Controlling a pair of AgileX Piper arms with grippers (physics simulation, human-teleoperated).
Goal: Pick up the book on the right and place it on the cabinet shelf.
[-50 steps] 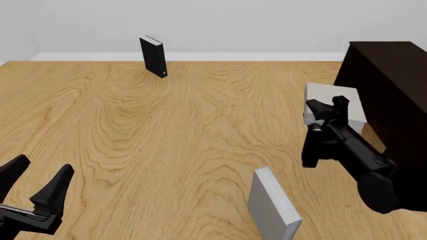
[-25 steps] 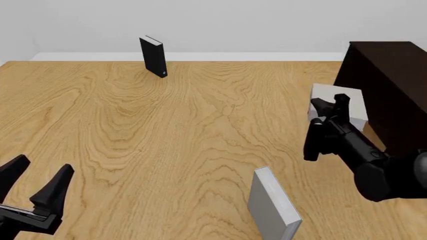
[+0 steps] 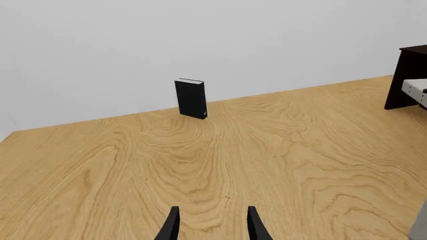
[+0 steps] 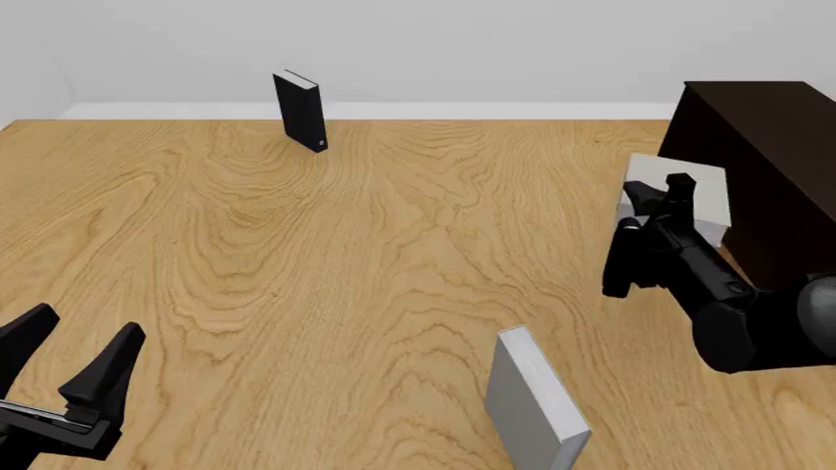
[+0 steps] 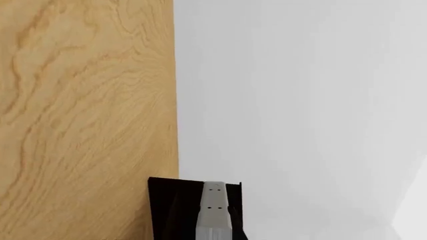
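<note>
Wood-grain tabletop [image 4: 327, 264] under a plain pale wall, large boxy near-black wooden cabinet [image 4: 770, 166] at the far right.

Right gripper [image 4: 660, 201] is clamped on the plain light-grey slab-like hardcover book [image 4: 686, 196] and holds it off the table, just beside the cabinet's left face. Front view: the book's broad pale face is toward the camera and it reads roughly upright, tilted slightly; only its upper part shows past the gripper, so I can't call the long axis from there. Right wrist view: the book [image 5: 213, 210] shows edge-on as a thin grey strip running straight out along the fingers, with the dark cabinet [image 5: 173, 207] right behind it. Can't tell whether book and cabinet touch. The shelf recess itself isn't resolvable in any view.

Left gripper [image 4: 66, 367] sits low at the near left with its fingers spread, nothing between them; the left wrist view shows both fingertips [image 3: 172, 227] apart over bare wood.

Other items:
- second grey hardcover book [image 4: 534, 401] standing on edge near the front, well apart from the held one
- upright black book [image 4: 301, 111] at the far side, near the wall
</note>
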